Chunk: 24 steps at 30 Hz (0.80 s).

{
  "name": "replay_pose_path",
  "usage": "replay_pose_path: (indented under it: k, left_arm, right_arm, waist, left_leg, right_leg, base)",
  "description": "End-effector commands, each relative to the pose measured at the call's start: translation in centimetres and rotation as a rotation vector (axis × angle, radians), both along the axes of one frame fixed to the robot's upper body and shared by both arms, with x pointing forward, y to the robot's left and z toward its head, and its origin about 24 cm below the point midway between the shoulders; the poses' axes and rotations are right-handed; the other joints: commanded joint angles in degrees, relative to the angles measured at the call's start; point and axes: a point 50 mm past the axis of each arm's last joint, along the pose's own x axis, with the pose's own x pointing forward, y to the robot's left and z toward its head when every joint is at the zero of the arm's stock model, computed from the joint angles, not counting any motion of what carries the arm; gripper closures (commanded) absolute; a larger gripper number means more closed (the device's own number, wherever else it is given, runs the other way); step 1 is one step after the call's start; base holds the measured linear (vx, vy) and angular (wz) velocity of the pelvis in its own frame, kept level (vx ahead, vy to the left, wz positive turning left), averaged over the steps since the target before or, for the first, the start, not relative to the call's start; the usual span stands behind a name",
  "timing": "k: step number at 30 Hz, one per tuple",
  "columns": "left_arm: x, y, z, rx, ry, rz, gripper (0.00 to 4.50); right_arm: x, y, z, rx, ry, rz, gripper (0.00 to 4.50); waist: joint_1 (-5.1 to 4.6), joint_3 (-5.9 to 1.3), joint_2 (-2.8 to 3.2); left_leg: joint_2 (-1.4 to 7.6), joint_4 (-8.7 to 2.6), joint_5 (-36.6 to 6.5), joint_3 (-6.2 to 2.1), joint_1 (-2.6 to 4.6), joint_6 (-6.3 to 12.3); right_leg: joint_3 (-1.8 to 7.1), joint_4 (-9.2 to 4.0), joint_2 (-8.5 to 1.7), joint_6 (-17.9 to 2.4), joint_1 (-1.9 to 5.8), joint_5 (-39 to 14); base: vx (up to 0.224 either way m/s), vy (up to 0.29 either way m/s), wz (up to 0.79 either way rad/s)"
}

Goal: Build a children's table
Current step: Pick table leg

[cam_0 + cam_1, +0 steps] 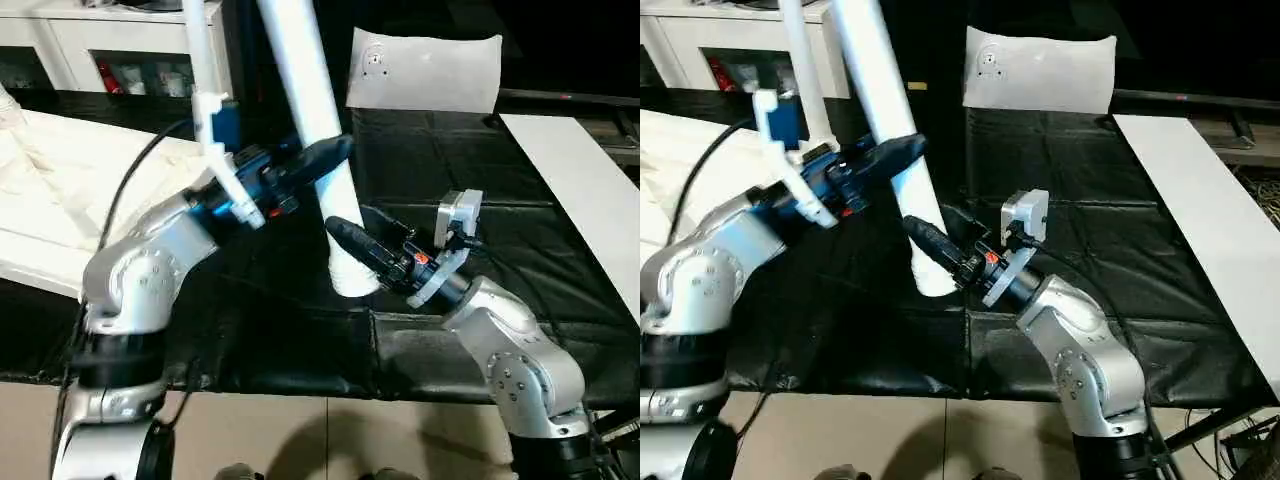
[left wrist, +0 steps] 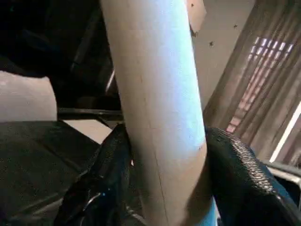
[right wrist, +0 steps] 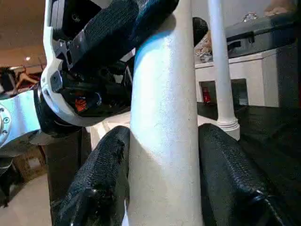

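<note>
A thick white tube leg (image 1: 305, 70) is held tilted above the black-covered table (image 1: 470, 170), with its lower end (image 1: 352, 280) clear of the cover. My left gripper (image 1: 332, 150) is shut on the leg about halfway up. In the left wrist view both black fingers (image 2: 113, 174) press against the leg (image 2: 160, 117). My right gripper (image 1: 340, 235) is shut on the same leg lower down, near its foot. The right wrist view has a finger (image 3: 101, 179) on each side of the leg (image 3: 164, 141). A second, thinner leg (image 1: 198, 50) stands upright behind my left arm.
A small white panel with holes (image 1: 425, 70) lies at the back of the table. A flat white board strip (image 1: 580, 190) runs along the right side. A white surface (image 1: 40, 180) lies to the left, and white cabinets (image 1: 100, 40) stand behind it.
</note>
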Motion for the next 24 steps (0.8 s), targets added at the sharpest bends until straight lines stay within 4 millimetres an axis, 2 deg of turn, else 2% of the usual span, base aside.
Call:
replay_pose_path:
  k: [1,3,5,10,13,14,18,24]
  left_arm:
    - [0.5,0.3,0.2,-0.001,0.024,0.038,2.4]
    - [0.9,0.3,0.5,-0.053,0.064,0.056,2.48]
    - [1.0,0.4,0.5,-0.047,0.067,0.06,2.54]
    - [1.2,0.6,0.3,-0.01,0.059,0.083,2.61]
    - [1.4,0.8,0.0,-0.028,0.132,0.103,2.62]
    - [1.6,0.8,-0.1,-0.045,0.167,0.111,2.63]
    - [2.3,1.3,-0.4,-0.089,0.242,0.175,2.64]
    - [2.2,1.3,-0.4,0.027,0.144,0.186,2.65]
  right_arm:
    - [-0.2,0.3,0.4,0.001,-0.03,0.015,2.64]
    - [-0.1,0.3,0.4,-0.007,-0.031,0.009,2.64]
    - [0.0,0.3,0.4,-0.013,-0.031,0.006,2.64]
    - [0.2,0.3,0.4,-0.03,-0.032,-0.008,2.64]
    - [0.4,0.3,0.4,-0.044,-0.032,-0.013,2.64]
    - [0.5,0.3,0.4,-0.049,-0.032,-0.015,2.64]
    - [0.6,0.3,0.5,-0.062,-0.032,-0.025,2.64]
    - [0.8,0.4,0.6,-0.076,-0.024,-0.037,2.64]
  waist:
    - [0.18,-3.73,0.82]
    - [0.27,-3.81,0.78]
    - [0.27,-3.79,0.64]
    - [0.38,-3.77,0.73]
    - [0.45,-3.77,0.79]
    - [0.38,-3.81,0.37]
    - [0.6,-3.76,0.55]
    - [0.65,-3.82,0.6]
  left_leg:
    - [0.88,-4.38,-11.3,0.94,0.48,-1.54]
    - [0.78,-4.19,-10.3,1.04,0.48,-1.45]
    - [0.82,-4.24,-10.2,1.02,0.45,-1.27]
    - [0.88,-4.29,-10.1,1.02,0.45,-1.09]
    - [0.89,-4.28,-10.4,1.04,0.54,-1.3]
    - [0.84,-4.17,-10.2,1.14,0.52,-1.4]
    - [0.71,-4.1,-10.2,1.15,0.56,-1.29]
    - [0.88,-4.27,-9.0,1.05,0.47,-1.1]
  right_leg:
    - [1.24,-3.59,-2.47,-11.2,3.18,-9.5]
    - [1.23,-3.54,-2.44,-11.6,3.22,-8.1]
    - [1.23,-3.59,-2.43,-11.6,3.22,-8.2]
    - [1.24,-3.6,-2.43,-11.2,3.26,-8.5]
    - [1.22,-3.57,-2.42,-11.2,3.17,-8.8]
    - [1.23,-3.48,-2.36,-11.2,3.23,-8.5]
    - [1.22,-3.69,-2.39,-11.3,3.18,-9.5]
    - [1.21,-3.61,-2.43,-10.5,3.26,-8.1]
  base:
    - [0.0,0.0,0.0]
    - [0.0,0.0,0.0]
    - [0.0,0.0,0.0]
    - [0.0,0.0,0.0]
    - [0.0,0.0,0.0]
    - [0.0,0.0,0.0]
    - [0.0,0.0,0.0]
    - [0.0,0.0,0.0]
